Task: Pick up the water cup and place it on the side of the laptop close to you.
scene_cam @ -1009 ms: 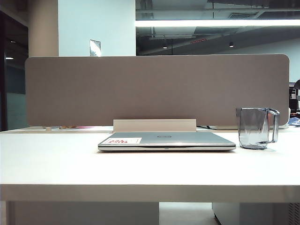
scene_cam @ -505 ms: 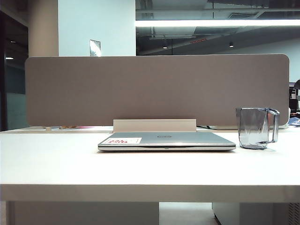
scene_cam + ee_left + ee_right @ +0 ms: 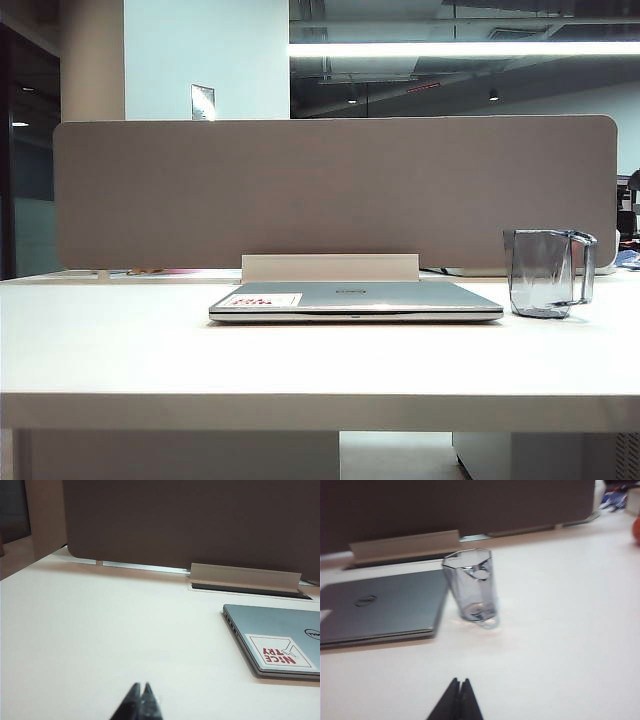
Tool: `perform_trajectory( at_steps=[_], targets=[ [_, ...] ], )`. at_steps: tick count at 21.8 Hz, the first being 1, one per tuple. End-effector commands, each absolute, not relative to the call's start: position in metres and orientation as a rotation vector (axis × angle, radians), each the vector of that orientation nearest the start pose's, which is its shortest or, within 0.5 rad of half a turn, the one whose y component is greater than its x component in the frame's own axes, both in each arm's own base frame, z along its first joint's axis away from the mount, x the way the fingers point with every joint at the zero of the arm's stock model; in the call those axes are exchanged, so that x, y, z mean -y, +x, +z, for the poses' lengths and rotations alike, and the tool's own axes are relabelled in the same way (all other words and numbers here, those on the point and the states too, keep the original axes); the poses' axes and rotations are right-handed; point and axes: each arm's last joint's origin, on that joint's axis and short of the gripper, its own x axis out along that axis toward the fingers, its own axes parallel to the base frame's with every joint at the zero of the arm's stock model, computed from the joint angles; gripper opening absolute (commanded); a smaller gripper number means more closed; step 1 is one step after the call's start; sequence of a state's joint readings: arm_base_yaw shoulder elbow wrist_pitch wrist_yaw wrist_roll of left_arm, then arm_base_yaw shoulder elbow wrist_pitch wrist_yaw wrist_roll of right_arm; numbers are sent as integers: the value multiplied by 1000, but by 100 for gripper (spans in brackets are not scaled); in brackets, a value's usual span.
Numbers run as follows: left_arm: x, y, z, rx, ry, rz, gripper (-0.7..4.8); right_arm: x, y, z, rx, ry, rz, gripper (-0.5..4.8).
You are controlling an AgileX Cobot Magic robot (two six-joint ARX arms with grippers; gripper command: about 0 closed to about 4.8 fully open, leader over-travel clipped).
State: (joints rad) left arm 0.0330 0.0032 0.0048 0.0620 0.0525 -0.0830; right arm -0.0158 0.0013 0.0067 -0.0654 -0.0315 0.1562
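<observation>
Two grippers wait shut and empty: left gripper [image 3: 141, 700], right gripper [image 3: 457, 700]. Ahead of the right one stands the clear grey-tinted faceted plastic water cup [image 3: 471, 585], just beside the closed silver-grey laptop [image 3: 380, 606] on the white counter [image 3: 560, 630]. Nothing grasped yet; reaching calls for opening first.

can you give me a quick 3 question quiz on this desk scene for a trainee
1. True or false: the laptop lid is closed.
2. In the exterior view, on which side of the laptop does the water cup stand? A) left B) right C) on top
3. How do the left tool and right tool stand, open or shut?

Key:
1. True
2. B; it stands upright on the table, apart from the laptop
3. Both shut, holding nothing, low over the near table
</observation>
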Motion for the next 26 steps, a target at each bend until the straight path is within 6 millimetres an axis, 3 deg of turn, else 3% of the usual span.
perform_trajectory(
  at_steps=[1, 8, 11, 16, 21, 26],
  targets=[
    [-1, 97, 172, 68, -83, -28, -6, -2, 97, 163, -22, 195, 101, -6],
    [-1, 97, 171, 60, -83, -28, -6, -4, 93, 193, 97, 184, 157, -6],
    [-1, 97, 169, 34, -84, -27, -6, -4, 93, 215, 108, 173, 157, -6],
    [-1, 97, 167, 17, -85, -26, -6, -4, 113, 243, 44, 174, 151, -6],
    [-1, 97, 167, 17, -85, -26, -6, -4, 139, 248, -5, 178, 148, -6],
    [-1, 97, 167, 17, -85, -26, -6, -4, 166, 235, -65, 163, 143, -6]
  ],
)
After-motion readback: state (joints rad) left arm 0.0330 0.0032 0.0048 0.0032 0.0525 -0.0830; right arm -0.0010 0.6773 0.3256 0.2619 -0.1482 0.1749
